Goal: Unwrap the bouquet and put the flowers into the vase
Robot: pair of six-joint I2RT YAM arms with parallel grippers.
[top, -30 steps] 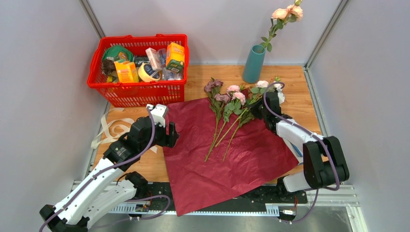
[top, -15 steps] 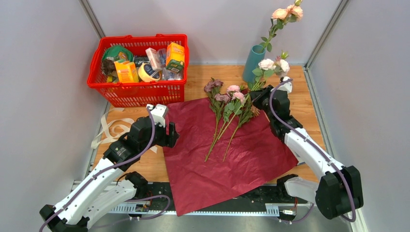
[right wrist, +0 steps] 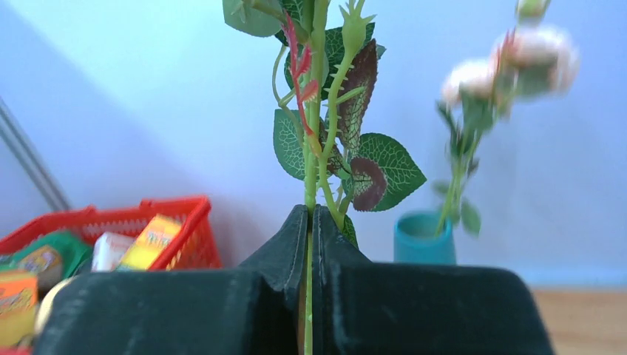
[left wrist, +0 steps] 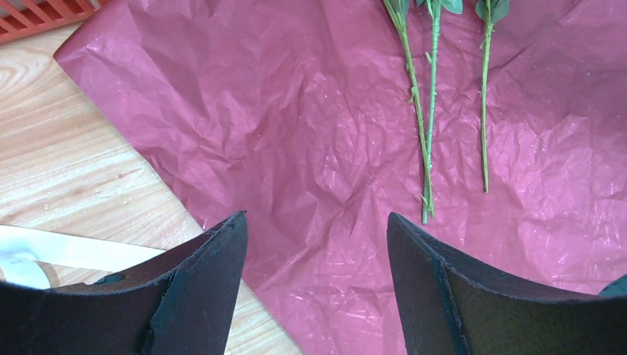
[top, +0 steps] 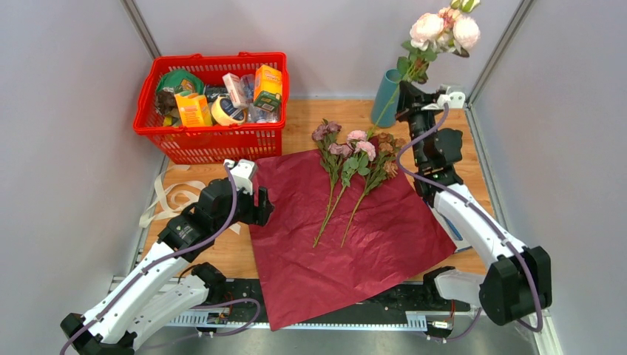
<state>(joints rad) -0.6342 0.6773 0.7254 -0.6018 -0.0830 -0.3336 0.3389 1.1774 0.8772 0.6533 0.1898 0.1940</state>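
One flower [right wrist: 315, 133] stood upright in the right claw [right wrist: 310, 216], whose two pads were pressed together on its green stem just below the leaves. In the overhead view its cream blooms sat at the upper right of the frame. The vase [top: 387, 100] stood just left of that claw at the far side of the bench [top: 310, 118], with another stem [right wrist: 458, 177] in it, leaning right. Seen from above, the gripped stem's lower length seemed to trail down across the vase, so its foot likely hung below the rim.

To do this well, the claw probably needed to rise until the foot cleared the mouth and centre itself over the opening. It should then descend straight and let go only once a good length was inside. The vase looked slim and tall, so a sideways nudge on its rim could tip it. The stem inside could also snag the incoming leaves.

More flowers [top: 347, 166] lay on the spread burgundy paper [top: 355, 244] at frame centre. The left claw [left wrist: 314, 219] hung with pads wide apart over the paper's left edge, holding nothing.
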